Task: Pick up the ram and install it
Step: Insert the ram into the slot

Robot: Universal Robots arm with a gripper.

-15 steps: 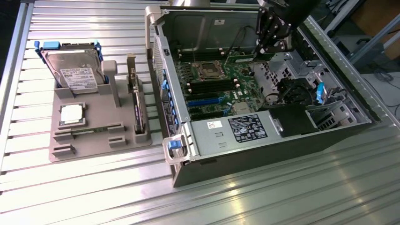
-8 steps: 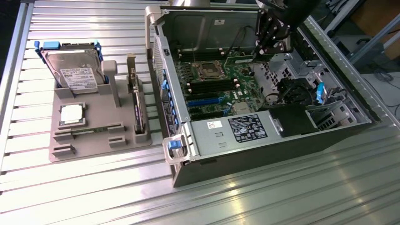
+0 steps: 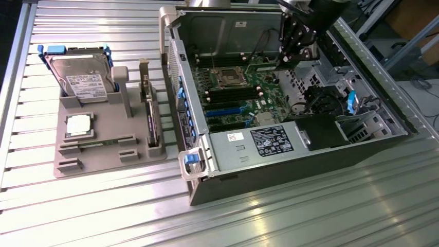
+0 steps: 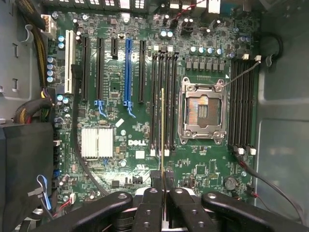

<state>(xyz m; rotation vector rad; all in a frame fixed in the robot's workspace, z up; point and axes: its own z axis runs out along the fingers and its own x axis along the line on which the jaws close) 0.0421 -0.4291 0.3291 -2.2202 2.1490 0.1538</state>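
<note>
Presently holding the ram (image 4: 162,125) edge-on in a closed gripper (image 4: 163,178) above the DIMM slots (image 4: 155,96). Recommend squaring to one slot, pressing evenly.

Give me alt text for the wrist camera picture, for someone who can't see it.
The gripper holds the ram edge-on above the motherboard, over the black memory slots beside the empty CPU socket. A silver heatsink sits on the board too.

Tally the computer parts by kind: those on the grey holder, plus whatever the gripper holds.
hard drive: 1
CPU chip: 1
expansion card: 1
ram, clamped in the gripper: 1
ram, on the grey holder: 1
Total: 5
</note>
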